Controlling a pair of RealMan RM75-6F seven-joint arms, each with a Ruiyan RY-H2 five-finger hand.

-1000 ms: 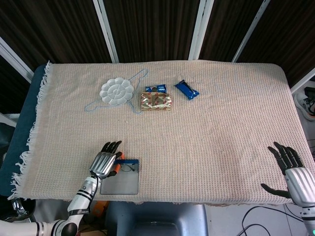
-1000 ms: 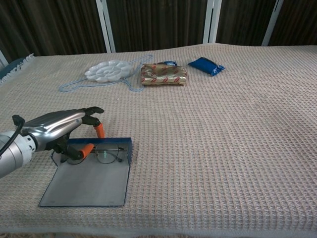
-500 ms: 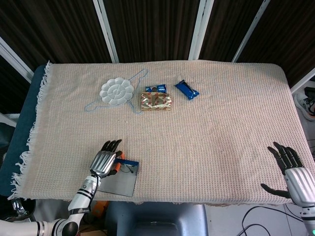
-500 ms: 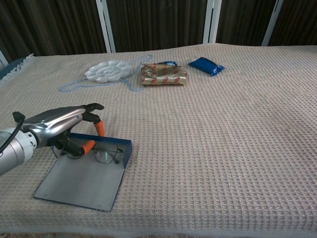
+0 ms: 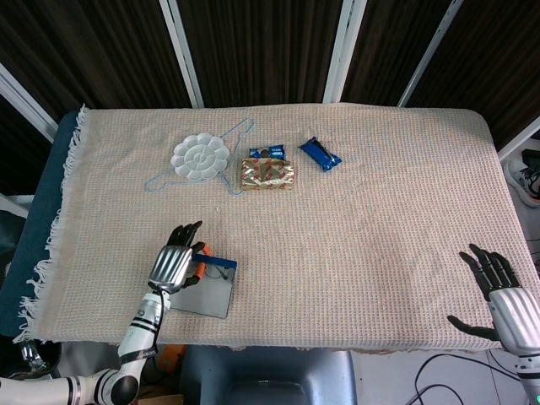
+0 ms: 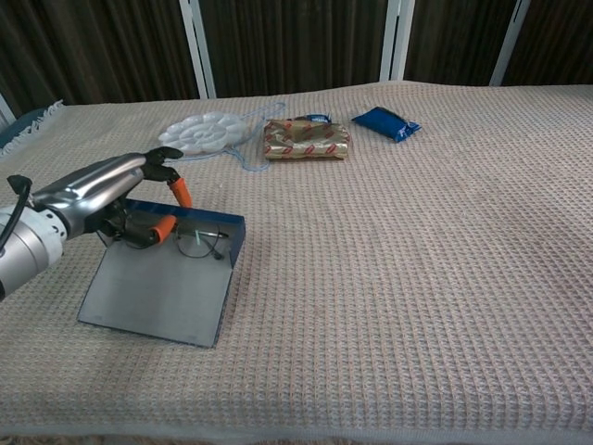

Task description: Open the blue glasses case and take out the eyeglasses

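The blue glasses case (image 5: 211,295) (image 6: 157,297) lies open near the table's front left, its flat grey lid spread toward me and tilted up off the cloth. The thin-framed eyeglasses (image 5: 221,272) (image 6: 200,240) sit against its blue back wall. My left hand (image 5: 173,266) (image 6: 97,193) reaches over the case's left end, and its orange-tipped thumb and finger pinch the case's back wall. My right hand (image 5: 504,302) hovers at the table's front right corner with fingers spread and nothing in it; the chest view does not show it.
A white paint palette (image 5: 201,155) (image 6: 202,133) lies on a light blue hanger (image 5: 233,135) at the back left. Beside it are a gold wrapped package (image 5: 268,174) (image 6: 307,139) and a blue snack packet (image 5: 321,154) (image 6: 385,122). The case is close to the table's front edge.
My left hand has risen and moved back and slightly left, still pinching the case's back wall. The case has come up with it and tilted. The right hand has not moved.
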